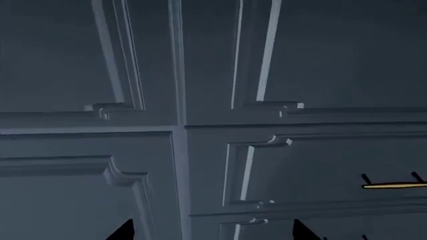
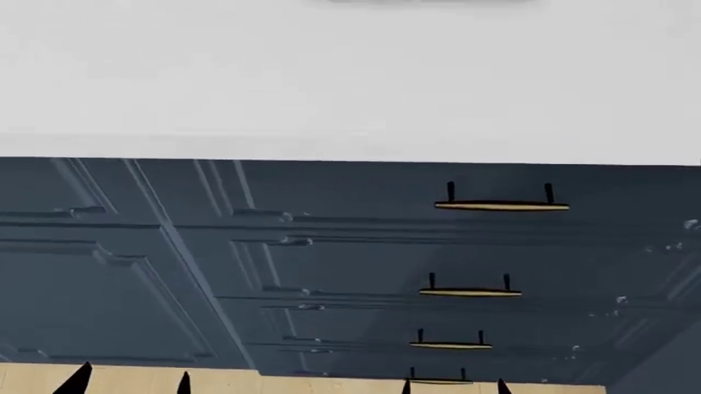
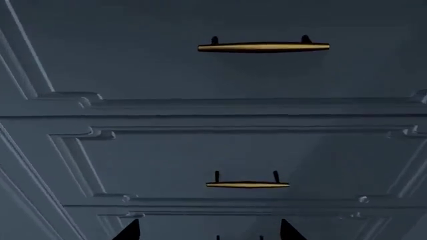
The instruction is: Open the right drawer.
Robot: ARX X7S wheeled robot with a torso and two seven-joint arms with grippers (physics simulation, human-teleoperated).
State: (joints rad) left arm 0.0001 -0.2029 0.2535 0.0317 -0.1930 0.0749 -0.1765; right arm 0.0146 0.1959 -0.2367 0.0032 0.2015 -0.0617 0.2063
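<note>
A stack of shallow slate-blue drawers with brass bar handles fills the right side of the cabinet front. The top right drawer (image 2: 362, 190) with its handle (image 2: 501, 205) sits just under the white countertop, and all the drawers look shut. My right gripper (image 2: 454, 387) is open and empty, low in front of this stack, apart from it. In the right wrist view the open gripper (image 3: 209, 235) faces two drawer handles, one (image 3: 263, 47) and another (image 3: 247, 184). My left gripper (image 2: 131, 382) is open and empty before the panelled doors; it also shows in the left wrist view (image 1: 213, 235).
A white countertop (image 2: 350, 82) runs above the cabinet. Tall slate-blue panelled doors (image 2: 98, 271) without handles stand left of the drawers, and their seam (image 1: 179, 150) shows in the left wrist view. One brass handle (image 1: 395, 185) shows at that view's edge. Wooden floor (image 2: 131, 379) lies below.
</note>
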